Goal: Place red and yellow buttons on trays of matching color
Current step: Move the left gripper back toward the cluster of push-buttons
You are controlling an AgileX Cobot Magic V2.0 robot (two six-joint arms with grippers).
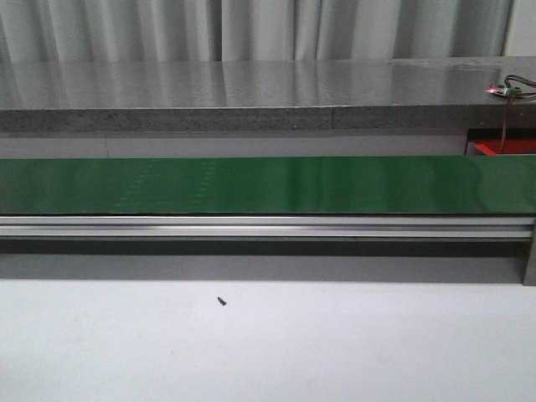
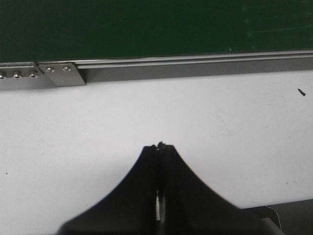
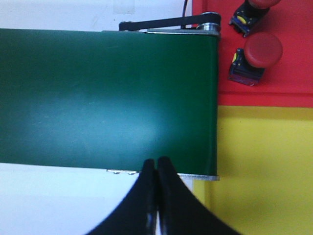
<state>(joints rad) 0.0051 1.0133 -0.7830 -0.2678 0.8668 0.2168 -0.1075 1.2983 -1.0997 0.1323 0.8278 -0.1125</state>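
Observation:
In the right wrist view, two red buttons lie on the red tray point(image 3: 293, 73): one point(image 3: 262, 51) in full view, another point(image 3: 254, 7) partly cut off by the frame edge. The yellow tray point(image 3: 266, 166) beside it shows no button. My right gripper point(image 3: 156, 161) is shut and empty, over the near edge of the green belt point(image 3: 107, 103) close to its end. My left gripper point(image 2: 160, 147) is shut and empty above the white table point(image 2: 146, 112), short of the belt's rail. A sliver of the red tray point(image 1: 502, 149) shows in the front view. No yellow button is in view.
The green conveyor belt point(image 1: 268, 184) runs across the front view with an aluminium rail point(image 1: 268, 226) along its near side. A small dark screw point(image 1: 222, 301) lies on the white table. A grey shelf point(image 1: 251, 92) sits behind, with a lit circuit board point(image 1: 505, 90) at the right.

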